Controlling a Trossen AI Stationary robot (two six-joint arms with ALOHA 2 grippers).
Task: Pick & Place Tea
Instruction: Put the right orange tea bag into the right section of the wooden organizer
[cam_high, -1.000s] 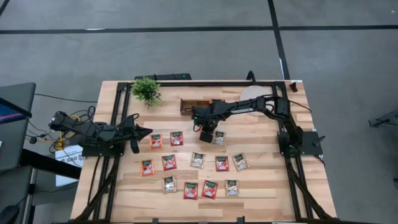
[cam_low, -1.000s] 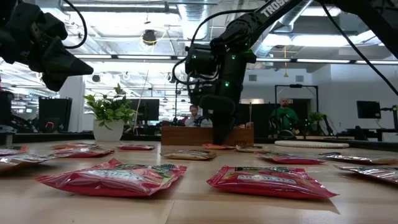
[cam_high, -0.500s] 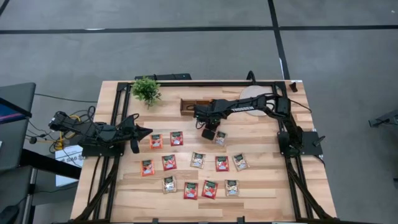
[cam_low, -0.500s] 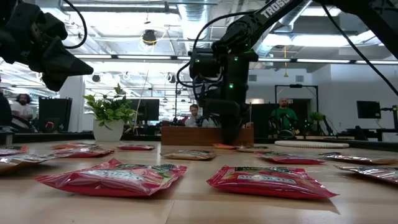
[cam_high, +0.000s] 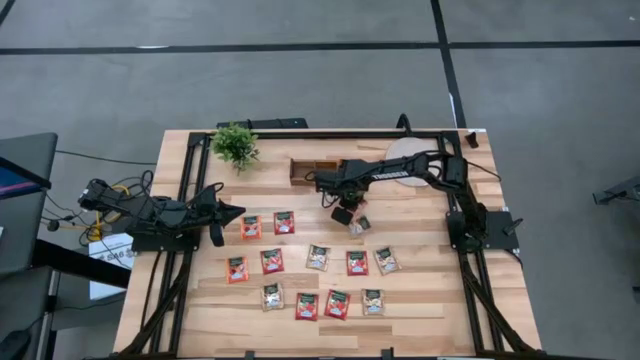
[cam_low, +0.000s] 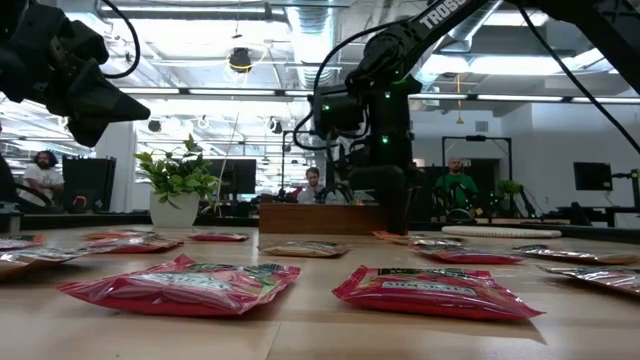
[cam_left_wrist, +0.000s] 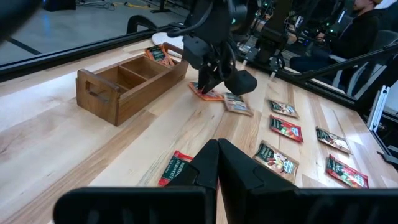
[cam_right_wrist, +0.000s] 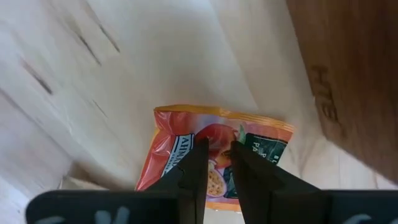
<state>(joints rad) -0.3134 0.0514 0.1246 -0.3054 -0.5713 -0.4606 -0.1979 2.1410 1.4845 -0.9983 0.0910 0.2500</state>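
My two dark fingers (cam_right_wrist: 198, 169) stand close together with a narrow gap between them, right over an orange-red tea sachet (cam_right_wrist: 214, 152) lying flat on the pale wooden table (cam_right_wrist: 93, 74). The sachet shows a dark green label beside a fruit picture. The brown wooden box (cam_right_wrist: 354, 74) wall runs along one corner, near the sachet.
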